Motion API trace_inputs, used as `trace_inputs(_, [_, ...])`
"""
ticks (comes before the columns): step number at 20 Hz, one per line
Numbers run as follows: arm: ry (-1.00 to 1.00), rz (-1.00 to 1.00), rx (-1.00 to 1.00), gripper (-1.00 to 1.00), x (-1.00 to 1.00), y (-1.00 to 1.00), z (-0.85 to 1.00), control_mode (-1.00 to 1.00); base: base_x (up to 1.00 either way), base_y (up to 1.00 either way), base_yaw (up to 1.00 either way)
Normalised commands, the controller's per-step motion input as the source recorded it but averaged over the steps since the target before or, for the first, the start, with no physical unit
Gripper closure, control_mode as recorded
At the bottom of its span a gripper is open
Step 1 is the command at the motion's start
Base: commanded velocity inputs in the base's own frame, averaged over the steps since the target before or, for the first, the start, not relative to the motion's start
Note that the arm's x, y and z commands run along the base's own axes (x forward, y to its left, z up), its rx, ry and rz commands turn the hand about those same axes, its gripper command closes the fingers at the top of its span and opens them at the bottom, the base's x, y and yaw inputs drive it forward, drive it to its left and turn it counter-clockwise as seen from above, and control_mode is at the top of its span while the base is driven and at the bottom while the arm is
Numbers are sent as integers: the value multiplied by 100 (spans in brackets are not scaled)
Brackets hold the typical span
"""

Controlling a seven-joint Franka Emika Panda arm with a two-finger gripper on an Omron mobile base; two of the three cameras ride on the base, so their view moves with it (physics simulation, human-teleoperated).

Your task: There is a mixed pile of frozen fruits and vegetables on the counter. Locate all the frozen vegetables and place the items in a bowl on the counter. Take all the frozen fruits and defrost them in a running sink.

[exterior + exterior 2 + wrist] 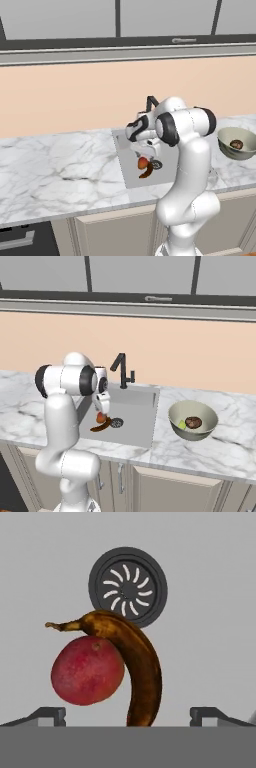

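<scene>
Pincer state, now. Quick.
Pincer: open, holding nothing; it hangs over the sink, with the banana and the red fruit lying below it.

Surfaces at the sink
Matt grey basin [210, 612], dark metal drain [128, 586]; smooth red fruit [87, 671]; veined marble counter [55, 170].

Sink [210, 587] floor bare around drain [128, 586], red fruit [87, 671] and banana [142, 672] touching between the wide-set fingers [47, 714]
</scene>
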Motion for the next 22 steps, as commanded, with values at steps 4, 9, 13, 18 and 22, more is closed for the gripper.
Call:
trace_inputs(4, [0,-7,-2,-100,-8,0,27,-100,0,0,0])
trace_inputs(9, [-1,-10,0,-100,-8,1,40,-100,0,0,0])
trace_inputs(13, [-4,-10,0,-100,-13,5,45,-100,0,0,0])
trace_inputs(18, [-5,-9,0,-100,-13,3,43,-100,0,0,0])
trace_inputs(22, [-5,-7,0,-100,-13,4,43,-100,0,0,0])
